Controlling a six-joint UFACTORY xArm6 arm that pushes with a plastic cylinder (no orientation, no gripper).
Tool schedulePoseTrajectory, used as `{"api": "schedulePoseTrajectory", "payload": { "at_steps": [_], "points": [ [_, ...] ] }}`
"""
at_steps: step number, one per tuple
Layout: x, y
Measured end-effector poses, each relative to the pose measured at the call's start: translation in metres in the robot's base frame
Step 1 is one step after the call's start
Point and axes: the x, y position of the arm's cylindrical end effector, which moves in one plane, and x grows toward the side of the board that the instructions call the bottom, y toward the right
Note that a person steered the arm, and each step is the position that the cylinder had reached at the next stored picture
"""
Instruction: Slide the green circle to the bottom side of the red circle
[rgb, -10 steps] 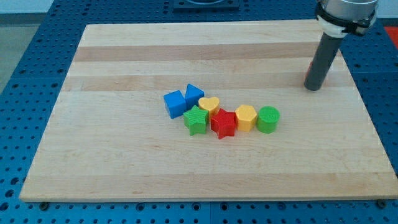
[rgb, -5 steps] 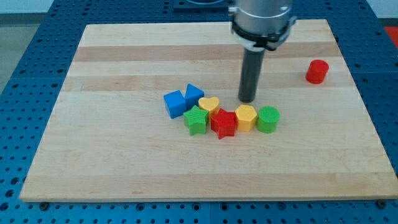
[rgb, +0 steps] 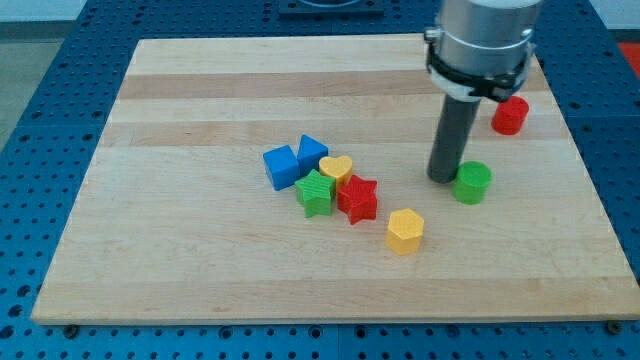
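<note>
The green circle (rgb: 472, 182) sits on the wooden board (rgb: 200, 260) right of centre. The red circle (rgb: 510, 115) stands above it and a little to its right, near the board's right edge, with a gap between them. My tip (rgb: 445, 177) is down on the board just left of the green circle, touching or nearly touching its left side.
A yellow hexagon (rgb: 405, 231) lies alone below and left of my tip. A cluster at the board's middle holds a red star (rgb: 358, 198), a green star (rgb: 316, 192), a yellow heart (rgb: 337, 168) and two blue blocks (rgb: 281, 166), (rgb: 311, 152).
My tip swung from the red circle to the cluster, then back right. The green circle moved right and up, out of the row. The yellow hexagon slid down away from the red star.
</note>
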Motion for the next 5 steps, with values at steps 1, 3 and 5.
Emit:
{"api": "schedulePoseTrajectory", "payload": {
  "at_steps": [1, 3, 5],
  "points": [
    [-0.006, 0.019],
    [-0.006, -0.021],
    [0.095, -0.025]
  ]
}}
